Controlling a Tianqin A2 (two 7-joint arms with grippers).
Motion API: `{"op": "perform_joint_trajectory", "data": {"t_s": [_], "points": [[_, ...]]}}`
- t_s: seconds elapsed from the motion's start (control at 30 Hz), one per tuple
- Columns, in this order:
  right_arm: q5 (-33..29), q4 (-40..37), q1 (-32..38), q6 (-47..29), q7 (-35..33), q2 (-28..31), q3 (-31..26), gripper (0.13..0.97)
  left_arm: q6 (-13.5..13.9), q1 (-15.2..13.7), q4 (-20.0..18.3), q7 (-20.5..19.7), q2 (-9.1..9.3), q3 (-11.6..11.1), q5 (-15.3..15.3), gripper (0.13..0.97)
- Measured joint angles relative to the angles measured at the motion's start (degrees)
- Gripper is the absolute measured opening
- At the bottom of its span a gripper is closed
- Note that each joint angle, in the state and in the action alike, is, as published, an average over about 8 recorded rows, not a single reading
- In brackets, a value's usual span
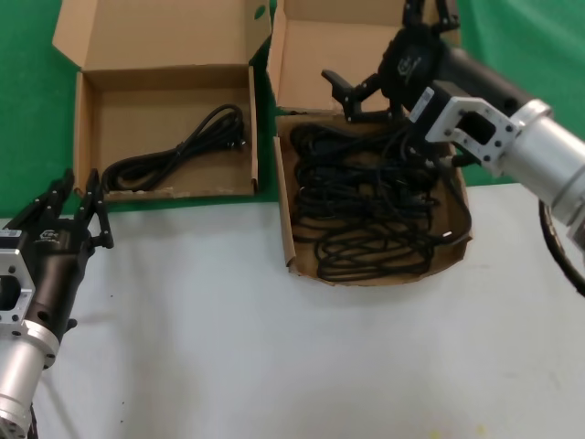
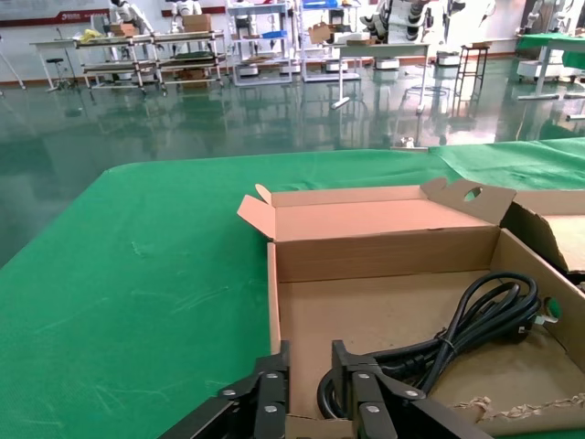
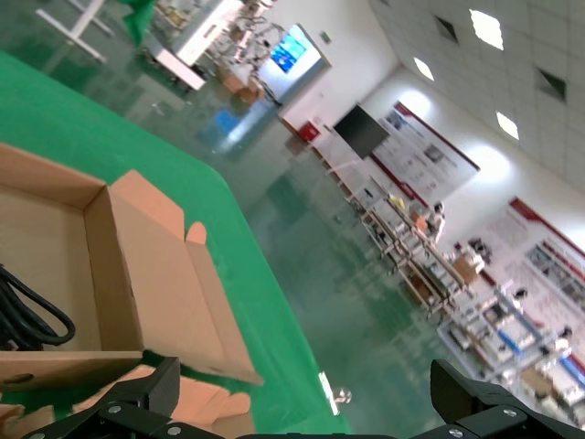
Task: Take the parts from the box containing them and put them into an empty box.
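1 cable bundle is seen lying in the wide, shallow box, at about 10 o'clock in the head view, stretched from the box's near left corner toward its far right corner. In the left wrist view the same bundle, with its moulded plug, rests on the floor of that box. So a first transfer can be judged done.

The squarish box, at about 1 o'clock in the head view and just beside the shallow one, is still heaped with a tangle of black cables. How many bundles remain cannot be counted from the tangle, but several are clearly left, so most of the task is judged to lie ahead.

The right tool is held above the far edge of the squarish box, in front of its raised lid, with its fingers spread wide apart and nothing between them. In the right wrist view both fingertips are seen well apart with box flaps, the green cloth and the hall behind them. It is judged to be placed for another pick from the heap.

The left tool is parked over the white counter at about 8 o'clock, just before the near edge of the shallow box, its fingers close together with only a narrow gap and nothing held.
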Motion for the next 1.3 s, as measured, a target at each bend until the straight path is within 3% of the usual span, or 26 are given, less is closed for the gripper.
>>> {"op": "perform_joint_trajectory", "data": {"t_s": [0.23, 0.53, 0.8, 1.1, 1.3], "points": [[0.5, 1.2, -3.7, 2.4, 4.2, -0.2, 1.3, 0.956, 0.0, 0.0, 0.0, 0.0, 0.01, 0.0, 0.0, 0.253], [1.2, 2.9, -8.6, 5.6, 9.8, -0.5, 3.0, 0.966, 0.0, 0.0, 0.0, 0.0, 0.02, 0.0, 0.0, 0.404], [1.8, 4.4, -13.0, 8.5, 14.8, -0.8, 4.5, 0.966, 0.0, 0.0, 0.0, 0.0, 0.03, 0.1, 0.0, 0.616], [2.6, 6.0, -17.9, 11.7, 20.4, -1.1, 6.2, 0.966, -0.1, 0.0, 0.0, 0.0, 0.04, 0.1, 0.0, 0.797], [3.0, 7.2, -21.2, 13.9, 24.2, -1.3, 7.4, 0.966, -0.1, 0.0, 0.0, 0.0, 0.04, 0.1, 0.0, 0.869]]}}
